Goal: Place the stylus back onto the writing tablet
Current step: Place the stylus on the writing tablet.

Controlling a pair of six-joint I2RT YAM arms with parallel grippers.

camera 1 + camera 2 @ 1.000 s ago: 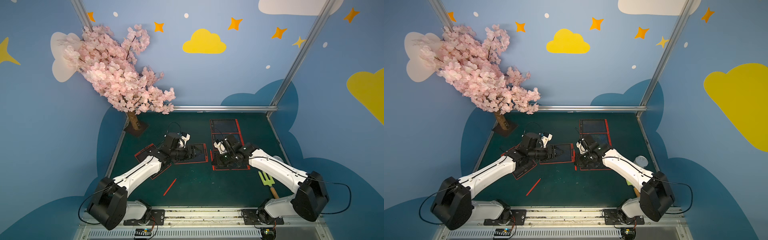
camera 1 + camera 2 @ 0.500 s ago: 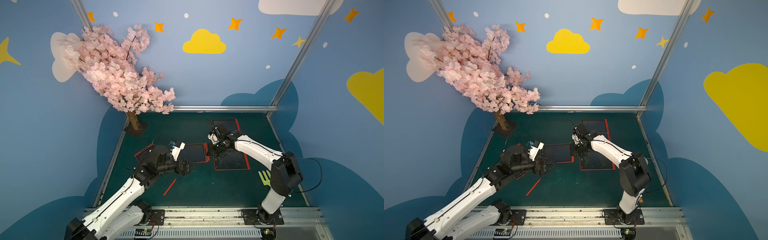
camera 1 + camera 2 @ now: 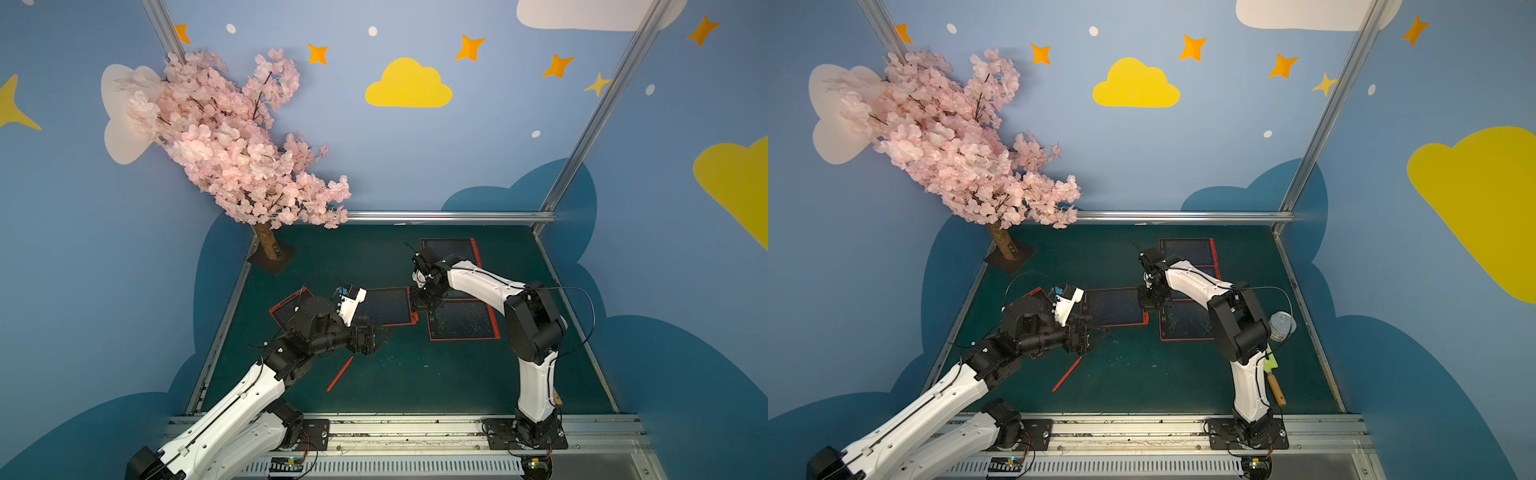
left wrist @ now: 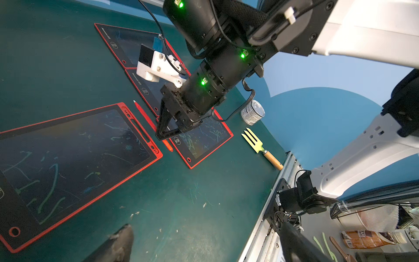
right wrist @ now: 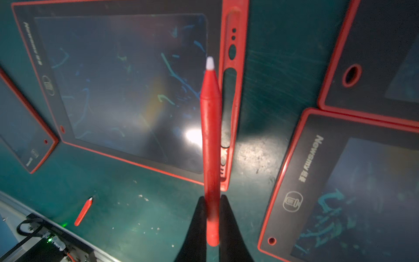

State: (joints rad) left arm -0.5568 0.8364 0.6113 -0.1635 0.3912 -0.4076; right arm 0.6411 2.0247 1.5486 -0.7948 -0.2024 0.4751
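Note:
My right gripper [image 5: 212, 199] is shut on a red stylus [image 5: 210, 136] with a white tip. The stylus hangs just above the slotted edge [image 5: 229, 95] of a red-framed writing tablet [image 5: 127, 90], roughly parallel to the slot. In both top views this gripper [image 3: 422, 305] [image 3: 1150, 305] is at the right edge of the middle tablet [image 3: 386, 307]. My left gripper [image 3: 374, 336] [image 4: 208, 245] is open and holds nothing, low over the mat by that tablet's front edge. A second red stylus [image 3: 339, 374] [image 5: 83, 211] lies loose on the mat in front of it.
Several more red-framed tablets lie around: one at the left [image 3: 286, 307], three in a column at the right [image 3: 463, 320]. A green fork with a wooden handle [image 4: 260, 145] and a can [image 4: 252, 112] sit near the right edge. A cherry tree [image 3: 232, 141] stands back left.
My left gripper drew back from over the middle tablet toward the front and opened wide. My right gripper carried the stylus left, from the right tablets to the middle tablet's edge.

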